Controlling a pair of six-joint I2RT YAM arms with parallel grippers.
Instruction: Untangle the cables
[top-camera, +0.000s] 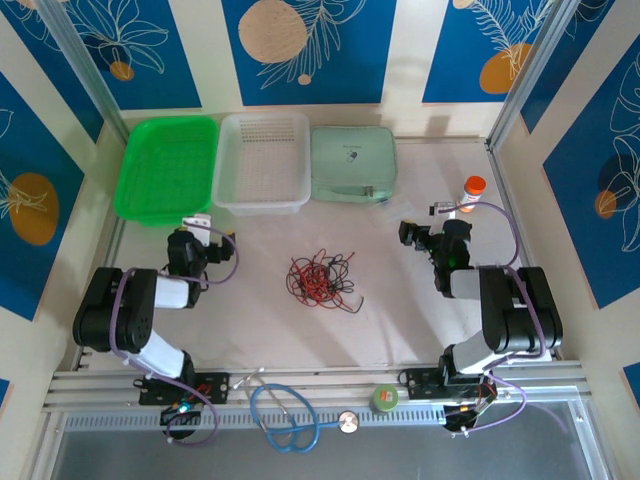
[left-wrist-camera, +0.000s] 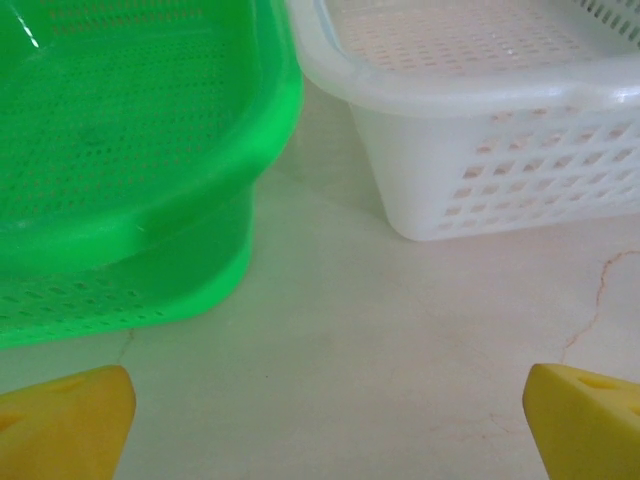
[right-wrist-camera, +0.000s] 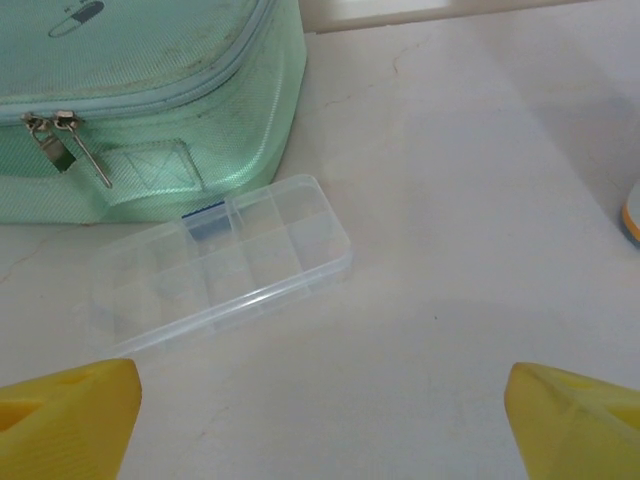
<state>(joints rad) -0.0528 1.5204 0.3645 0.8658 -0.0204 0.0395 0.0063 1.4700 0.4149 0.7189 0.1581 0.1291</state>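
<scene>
The cables (top-camera: 319, 277) lie in one tangled heap of thin red and black wires at the middle of the table. My left gripper (top-camera: 203, 240) hovers to their left, well apart from them, near the green basket; its yellow fingertips (left-wrist-camera: 70, 420) stand wide open over bare table. On the other side, my right gripper (top-camera: 422, 233) is also apart from the heap, its yellow fingertips (right-wrist-camera: 575, 425) open with nothing between them (right-wrist-camera: 325, 430).
A green basket (top-camera: 165, 168), a white basket (top-camera: 262, 160) and a mint zip case (top-camera: 352, 163) line the back. A clear compartment box (right-wrist-camera: 220, 262) lies before the case. An orange-capped bottle (top-camera: 473, 192) stands back right. A stethoscope (top-camera: 285, 415) and tape roll (top-camera: 385, 398) rest at the front rail.
</scene>
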